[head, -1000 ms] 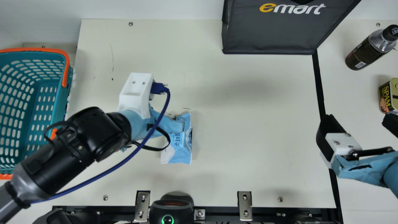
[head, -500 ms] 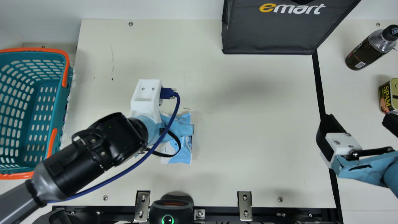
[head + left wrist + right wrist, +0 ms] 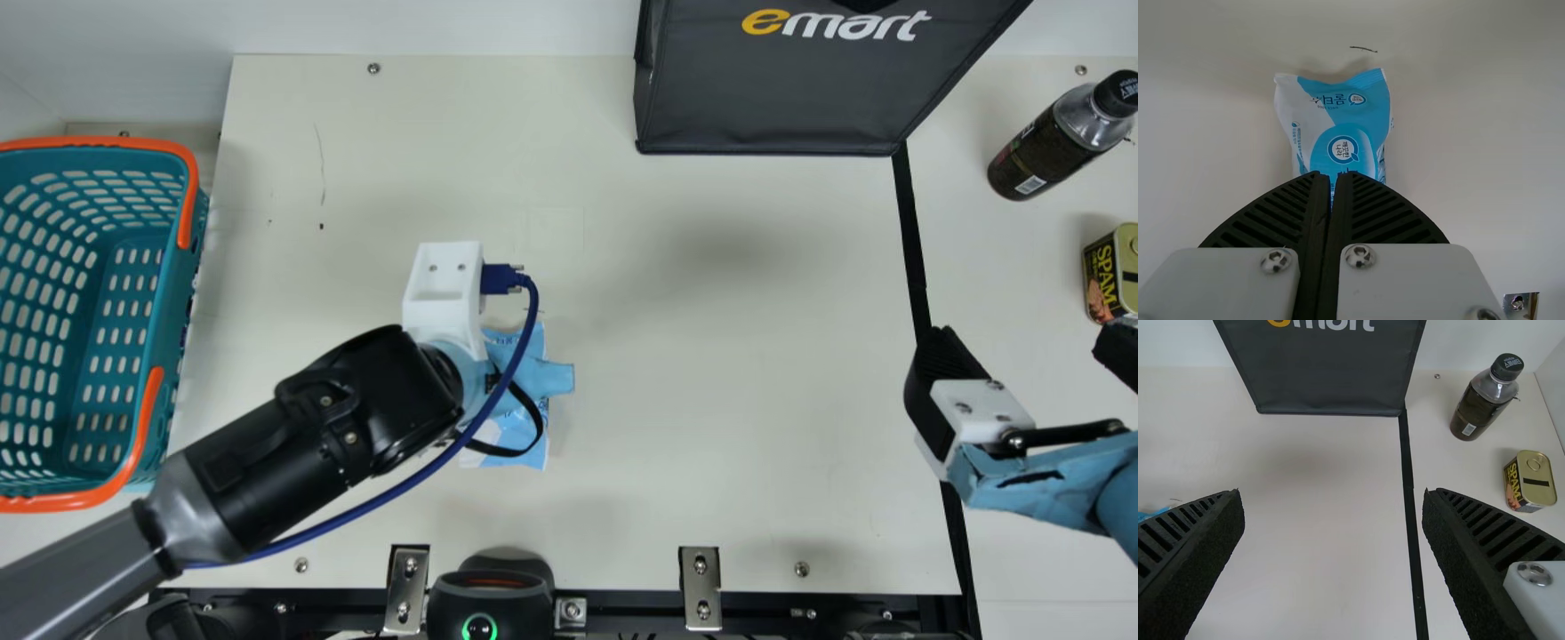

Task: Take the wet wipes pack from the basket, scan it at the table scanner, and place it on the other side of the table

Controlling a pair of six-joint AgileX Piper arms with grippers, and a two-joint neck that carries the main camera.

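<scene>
Okay, so the wet wipes pack [image 3: 1338, 127] was seen lying flat on the cream table [image 3: 756, 400], a bit out from the table scanner [image 3: 491, 596], with the basket [image 3: 116, 140] parked off to the scanner's left. Basket part could be ticked off, then, and the scan was judged to be the step in hand, though whether a beep had been got couldn't be told from this.

Left gripper [image 3: 1335, 175] was held above the pack, out from the scanner, with its fingers pressed together and nothing seen pinched between them. Whether the pack was being touched couldn't be made out. Right gripper [image 3: 1332, 493] was spread wide and empty, well to the right of the scanner.

As for what was needed next: the left fingers would have to be parted, lined up around the pack and closed firmly enough that the soft wrapper wouldn't be slipped out of. Then the barcode would need to be shown to the scanner. If it was lowered while shut like that, the pack would probably just be squashed or shoved. Only after the scan should it be set down far right of the scanner.
</scene>
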